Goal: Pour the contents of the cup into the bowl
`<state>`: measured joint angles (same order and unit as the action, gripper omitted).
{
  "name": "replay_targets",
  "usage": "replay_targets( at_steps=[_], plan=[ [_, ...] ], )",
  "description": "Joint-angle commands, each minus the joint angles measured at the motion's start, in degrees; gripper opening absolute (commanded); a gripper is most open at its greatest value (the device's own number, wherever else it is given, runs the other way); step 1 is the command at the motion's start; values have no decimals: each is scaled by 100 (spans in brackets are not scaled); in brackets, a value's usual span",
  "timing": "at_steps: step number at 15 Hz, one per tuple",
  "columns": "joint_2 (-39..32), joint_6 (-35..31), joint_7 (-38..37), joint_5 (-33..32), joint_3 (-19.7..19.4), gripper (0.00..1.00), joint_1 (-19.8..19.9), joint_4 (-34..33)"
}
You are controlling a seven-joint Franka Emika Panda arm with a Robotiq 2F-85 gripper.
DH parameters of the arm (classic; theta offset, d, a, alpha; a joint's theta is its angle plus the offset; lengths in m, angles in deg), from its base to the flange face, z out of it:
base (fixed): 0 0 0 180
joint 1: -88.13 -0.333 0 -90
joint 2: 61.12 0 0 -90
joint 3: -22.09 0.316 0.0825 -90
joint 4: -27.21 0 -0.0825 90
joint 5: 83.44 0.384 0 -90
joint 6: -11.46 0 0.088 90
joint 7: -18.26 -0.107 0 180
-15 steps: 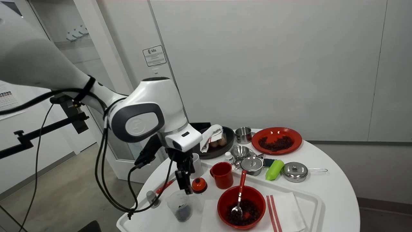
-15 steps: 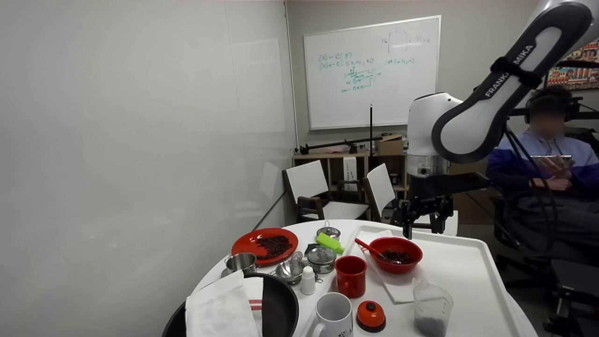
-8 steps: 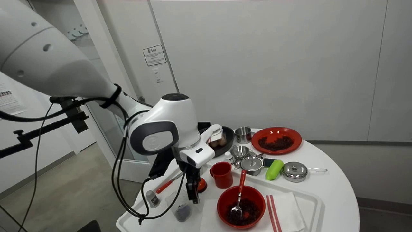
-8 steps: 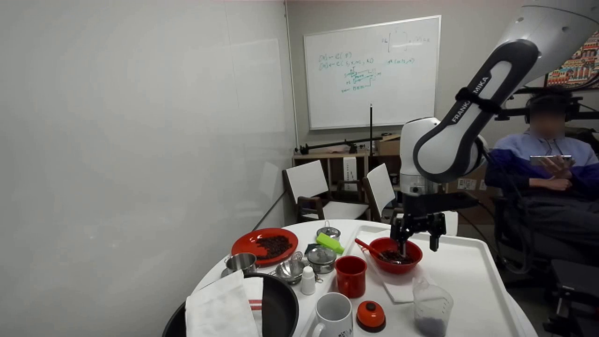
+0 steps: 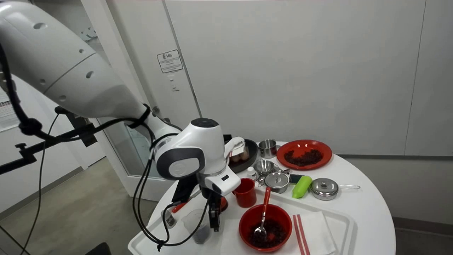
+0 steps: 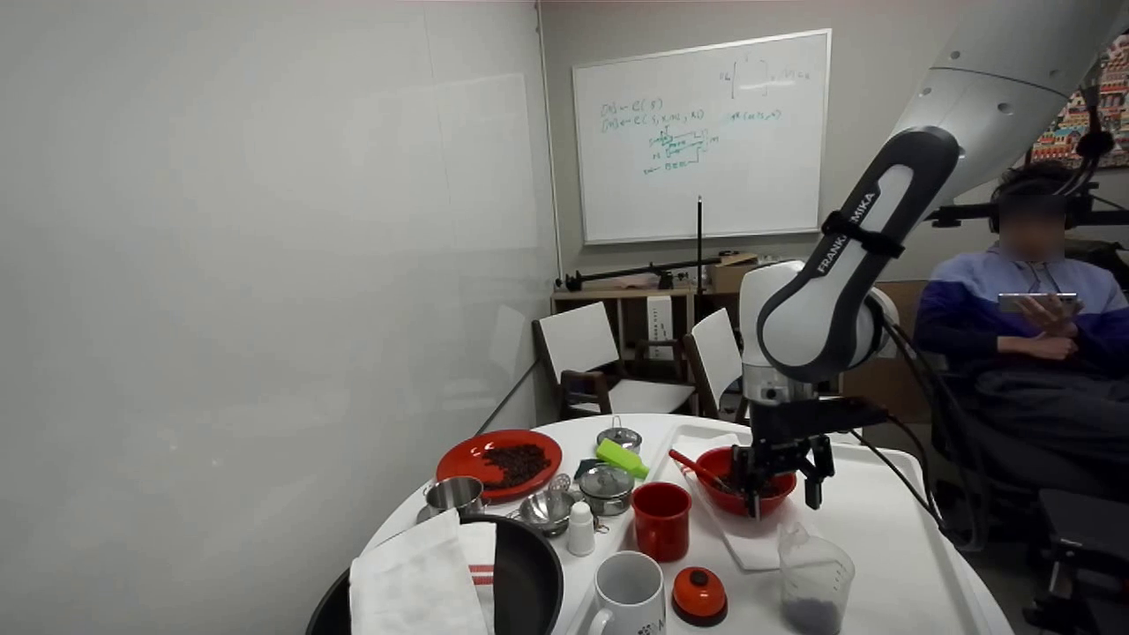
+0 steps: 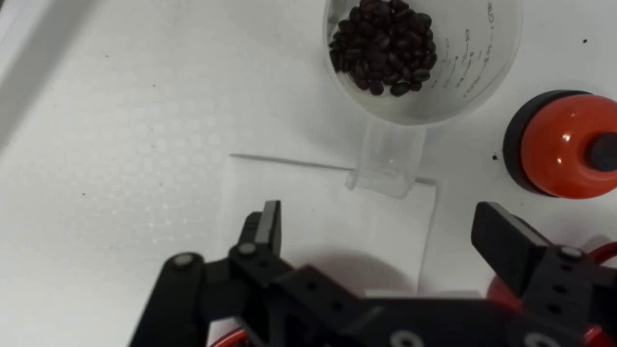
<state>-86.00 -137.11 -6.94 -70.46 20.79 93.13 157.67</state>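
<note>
A clear plastic measuring cup [image 7: 462,72] takes up the top of the wrist view, right of centre, partly cut off by the frame's upper edge. It stands upright on a white tray [image 6: 882,538], at the lower right in an exterior view. Its rim is round, and dark measuring lines and lettering run along the right side of its wall. Glossy, dark brown coffee beans [image 7: 383,46] lie heaped against the left side, covering only part of the bottom. A stubby translucent handle [image 7: 390,159] points down the wrist view, across the edge of a flat white cloth [image 7: 318,212]; whether it touches the cloth I cannot tell. Right of the cup, near it, sits an orange-red domed object with a black knob [image 7: 554,144].

The black two-fingered gripper [image 7: 378,217] occupies the bottom of the wrist view with its tips spread wide apart, short of the cup's handle. In an exterior view, below and right of centre, a round red bowl [image 5: 279,213] holds dark bits [image 5: 279,231] and a red-handled metal spoon [image 5: 266,202], which leans on its rim.
</note>
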Motion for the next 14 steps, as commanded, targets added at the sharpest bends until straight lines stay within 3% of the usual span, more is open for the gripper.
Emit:
replay_targets(
  at_steps=[1, 4, 5, 6, 9, 14],
  plan=[
    [-279, 29, 196, 297, 35, 100, -114, -177],
    [-371, 72, 194, 394, 71, 100, -156, -150],
    [-397, 80, 203, 420, 80, 96, -160, -145],
    [-411, 76, 196, 439, 78, 74, -168, -135],
    [-429, 42, 210, 502, 71, 64, -165, -115],
    [-398, 22, 242, 542, 68, 26, -157, -85]
  ],
)
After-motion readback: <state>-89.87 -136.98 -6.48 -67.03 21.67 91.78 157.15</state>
